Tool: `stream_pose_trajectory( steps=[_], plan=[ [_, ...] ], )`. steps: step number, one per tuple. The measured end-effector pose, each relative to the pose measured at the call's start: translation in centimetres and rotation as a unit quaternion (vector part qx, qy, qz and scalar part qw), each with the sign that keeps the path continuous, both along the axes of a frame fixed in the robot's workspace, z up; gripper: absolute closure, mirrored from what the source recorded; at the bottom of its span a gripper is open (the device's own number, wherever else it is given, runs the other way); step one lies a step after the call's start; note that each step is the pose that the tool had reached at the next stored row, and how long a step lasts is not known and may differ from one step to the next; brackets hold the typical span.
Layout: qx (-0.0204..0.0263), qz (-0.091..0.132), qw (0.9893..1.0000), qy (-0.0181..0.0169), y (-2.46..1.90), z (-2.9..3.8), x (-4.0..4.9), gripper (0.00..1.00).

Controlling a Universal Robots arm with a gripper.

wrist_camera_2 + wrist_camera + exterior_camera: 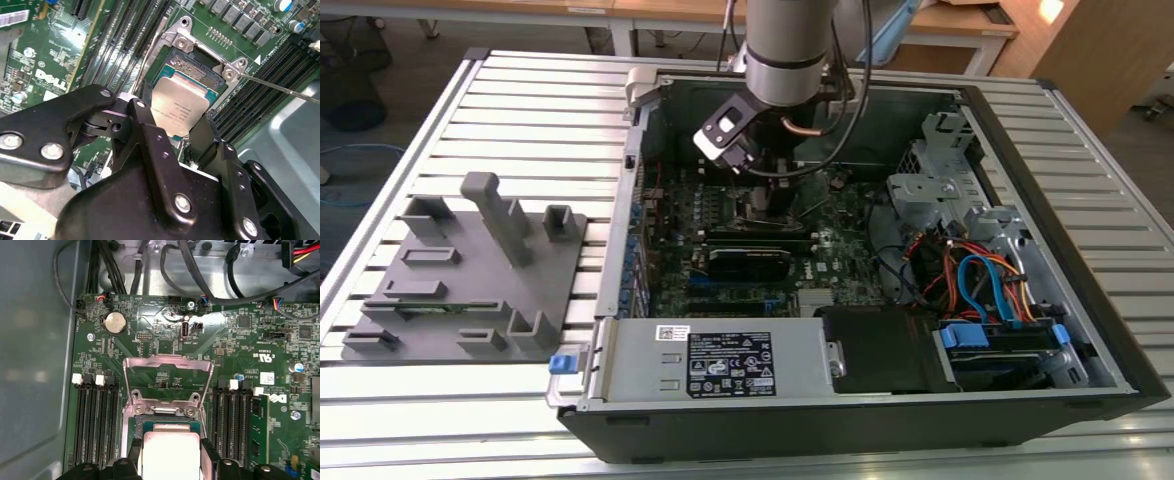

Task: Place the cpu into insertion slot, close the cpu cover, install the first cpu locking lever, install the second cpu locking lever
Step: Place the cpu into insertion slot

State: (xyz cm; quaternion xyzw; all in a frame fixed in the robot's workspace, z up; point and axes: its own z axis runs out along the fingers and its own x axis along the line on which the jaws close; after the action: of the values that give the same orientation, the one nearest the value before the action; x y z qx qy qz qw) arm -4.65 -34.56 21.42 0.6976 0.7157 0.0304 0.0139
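Holding the chip [182, 105] clamped tight in the gripper [174, 119] — right over the socket [195, 65], with the cover [167, 363] raised just beyond.

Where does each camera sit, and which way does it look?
Exterior view: off the arm, looking down into the open computer case; the arm reaches in.
First wrist view: on the arm, facing the raised cpu cover; end effector fingers show.
Second wrist view: on the arm, looking past the end effector at the insertion slot.
Both wrist views share the cpu.
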Motion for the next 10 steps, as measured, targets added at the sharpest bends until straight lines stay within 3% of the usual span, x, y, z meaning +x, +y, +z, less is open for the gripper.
stream_pose_trajectory(
  steps=[10],
  plan=[
    [0.0004, -0.002, 1.0000, 0.0000, 0.10, -0.90, -0.30, 0.46]
  ],
)
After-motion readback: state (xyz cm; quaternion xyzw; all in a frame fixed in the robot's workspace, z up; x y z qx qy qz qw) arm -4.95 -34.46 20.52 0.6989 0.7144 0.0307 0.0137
